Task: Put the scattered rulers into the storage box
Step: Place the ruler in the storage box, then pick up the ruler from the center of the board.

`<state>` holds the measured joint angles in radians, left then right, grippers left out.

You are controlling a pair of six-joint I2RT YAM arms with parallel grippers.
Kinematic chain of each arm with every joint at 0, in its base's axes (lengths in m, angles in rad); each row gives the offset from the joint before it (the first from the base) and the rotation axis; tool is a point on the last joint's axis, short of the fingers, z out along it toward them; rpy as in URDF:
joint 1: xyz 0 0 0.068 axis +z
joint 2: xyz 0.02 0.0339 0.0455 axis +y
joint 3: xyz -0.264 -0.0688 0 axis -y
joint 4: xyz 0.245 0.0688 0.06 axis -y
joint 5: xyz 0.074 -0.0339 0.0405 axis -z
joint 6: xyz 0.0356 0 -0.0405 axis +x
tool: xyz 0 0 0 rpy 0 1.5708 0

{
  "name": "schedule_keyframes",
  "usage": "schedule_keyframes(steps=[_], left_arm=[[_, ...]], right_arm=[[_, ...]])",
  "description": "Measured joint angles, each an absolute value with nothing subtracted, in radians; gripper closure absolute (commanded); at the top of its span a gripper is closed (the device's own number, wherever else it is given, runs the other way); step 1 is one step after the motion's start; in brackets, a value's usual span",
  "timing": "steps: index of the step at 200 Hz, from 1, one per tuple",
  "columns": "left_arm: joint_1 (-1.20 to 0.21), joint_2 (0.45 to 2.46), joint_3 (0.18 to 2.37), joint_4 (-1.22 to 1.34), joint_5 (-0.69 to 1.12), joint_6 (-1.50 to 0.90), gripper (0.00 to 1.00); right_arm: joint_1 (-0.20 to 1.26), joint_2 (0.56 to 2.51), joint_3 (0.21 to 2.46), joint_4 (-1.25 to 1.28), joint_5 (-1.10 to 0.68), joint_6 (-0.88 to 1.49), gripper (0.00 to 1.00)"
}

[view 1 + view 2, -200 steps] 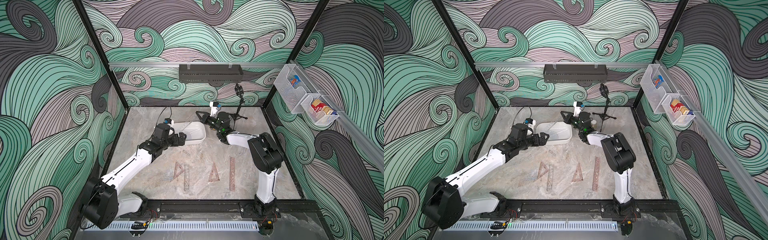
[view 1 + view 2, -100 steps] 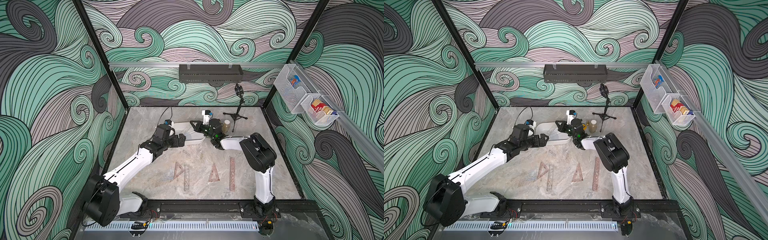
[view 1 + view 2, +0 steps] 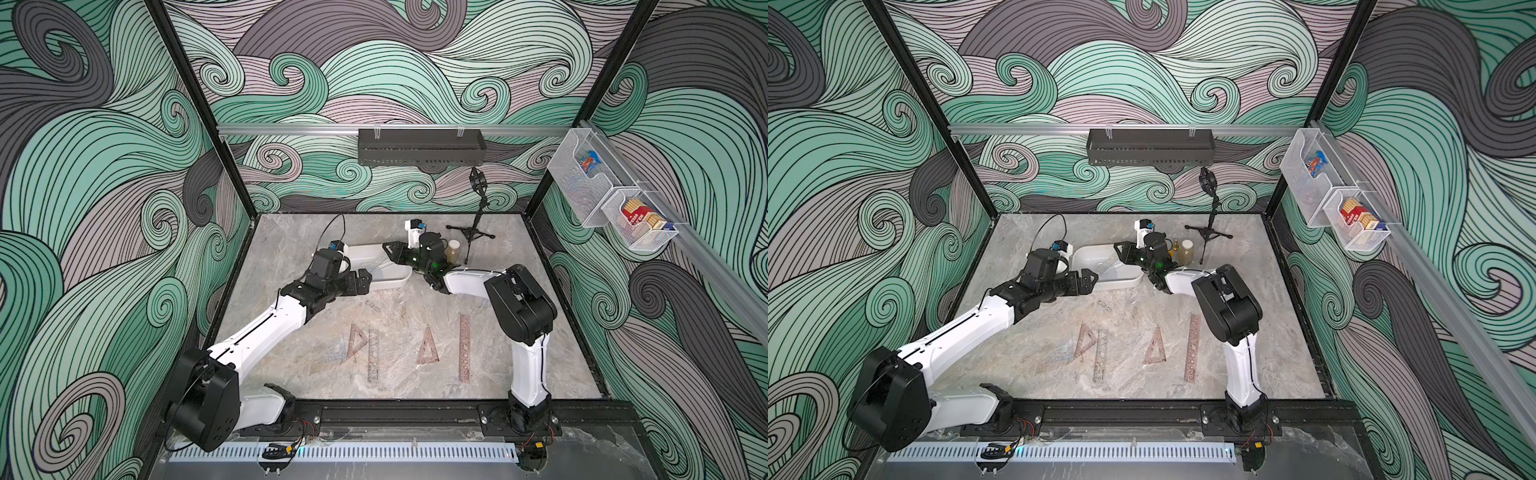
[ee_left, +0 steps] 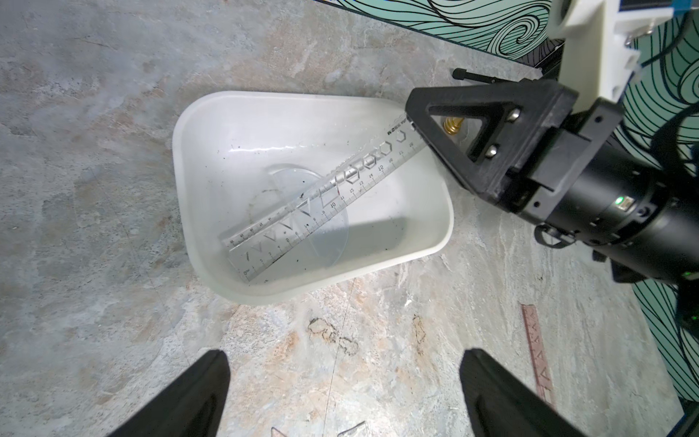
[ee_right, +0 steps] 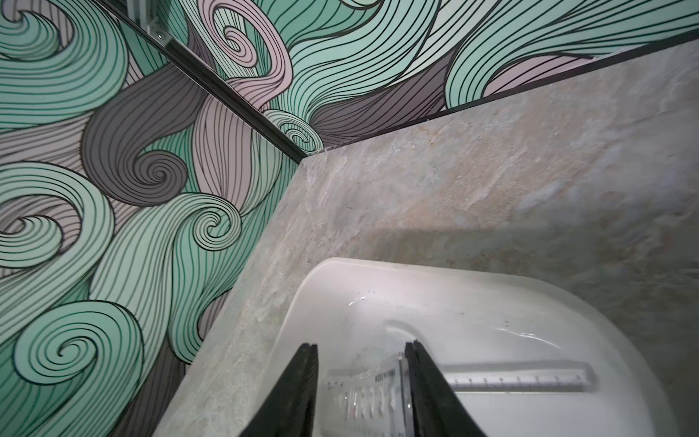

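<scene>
Clear stencil ruler (image 4: pixel 325 196) slanted inside glossy white round-cornered storage box (image 4: pixel 212 132).
Upper end on rim, lower part over half-round protractor (image 4: pixel 331 242); right end effector (image 5: pixel 361 344) parted at that end; left end effector (image 4: pixel 345 352) wide.

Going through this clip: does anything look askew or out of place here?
Yes: the clear straight stencil ruler sits slanted in the white rounded plastic tub, its low end on the bottom across a clear half-round protractor, its high end at the rim by the parted jaws of the right gripper. It is not lying flat.
</scene>
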<state>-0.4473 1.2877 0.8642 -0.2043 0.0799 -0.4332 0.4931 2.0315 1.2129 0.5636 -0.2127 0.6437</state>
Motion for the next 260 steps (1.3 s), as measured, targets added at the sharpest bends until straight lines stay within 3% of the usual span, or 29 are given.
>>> schedule_keyframes(steps=[35, 69, 121, 161, 260], left_arm=[[-0.451, 1.283, 0.863, -0.202, 0.133, -0.426, 0.01], [-0.514, 1.257, 0.819, -0.18, 0.189, -0.445, 0.02], [-0.629, 1.238, 0.679, -0.119, 0.239, -0.545, 0.01], [-0.644, 1.238, 0.644, -0.086, 0.244, -0.577, 0.01], [-0.644, 1.226, 0.604, -0.076, 0.228, -0.585, 0.01]], right_arm=[[0.468, 1.885, 1.172, 0.438, -0.203, 0.547, 0.43], [0.497, 1.552, 0.868, 0.374, -0.151, 0.47, 0.44], [0.744, 1.176, 0.425, 0.178, 0.003, 0.505, 0.49], [0.823, 1.129, 0.274, 0.138, 0.049, 0.559, 0.53], [0.872, 1.177, 0.229, 0.237, 0.072, 0.627, 0.58]])
